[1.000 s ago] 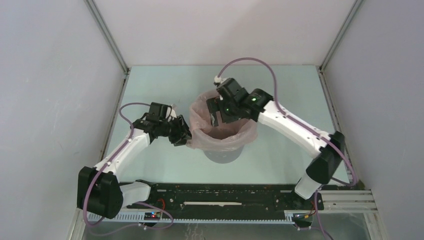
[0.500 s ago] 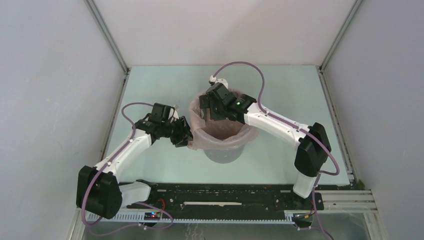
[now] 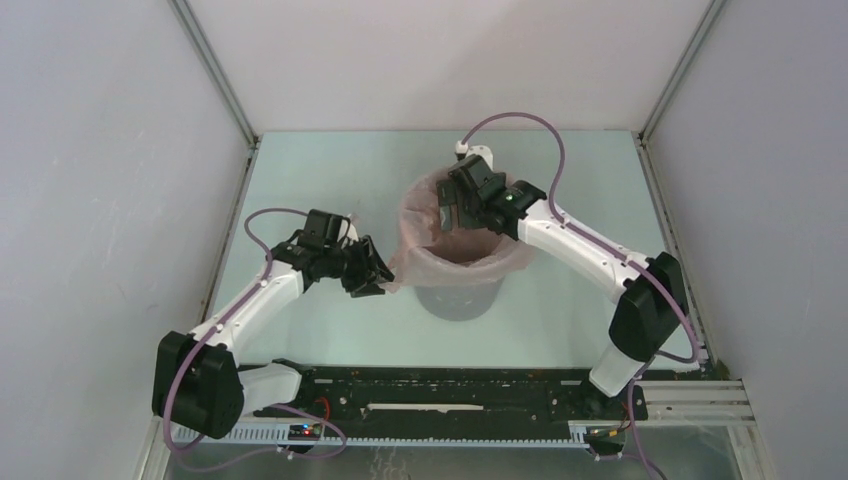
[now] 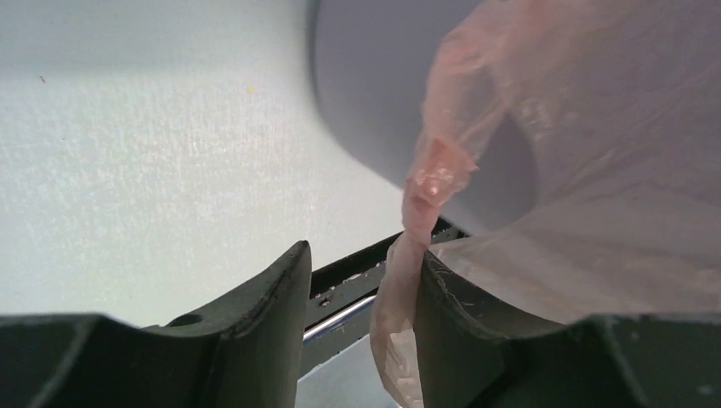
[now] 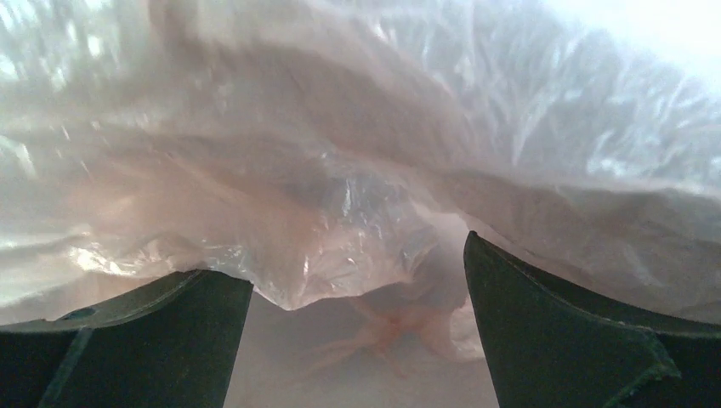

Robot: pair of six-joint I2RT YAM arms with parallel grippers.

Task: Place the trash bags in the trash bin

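Observation:
The grey trash bin (image 3: 460, 300) stands mid-table with the pale-pink trash bag (image 3: 470, 262) draped over its rim and lining it. My left gripper (image 3: 376, 274) is at the bag's left edge, jaws open. In the left wrist view a twisted strand of the bag (image 4: 425, 183) hangs between my fingers, against the right finger (image 4: 476, 314), with the bin wall (image 4: 374, 85) behind. My right gripper (image 3: 444, 212) reaches into the bag's mouth from the back right. In the right wrist view it (image 5: 357, 272) is open, with wrinkled film (image 5: 340, 127) filling the view.
The pale green table (image 3: 320, 170) is boxed in by white walls on three sides. A black rail (image 3: 450, 385) with the arm bases runs along the near edge. Purple cables loop above both wrists.
My right gripper moved toward the back right, and bin and bag shifted slightly right. My left gripper's jaws are still part open at the bag's edge.

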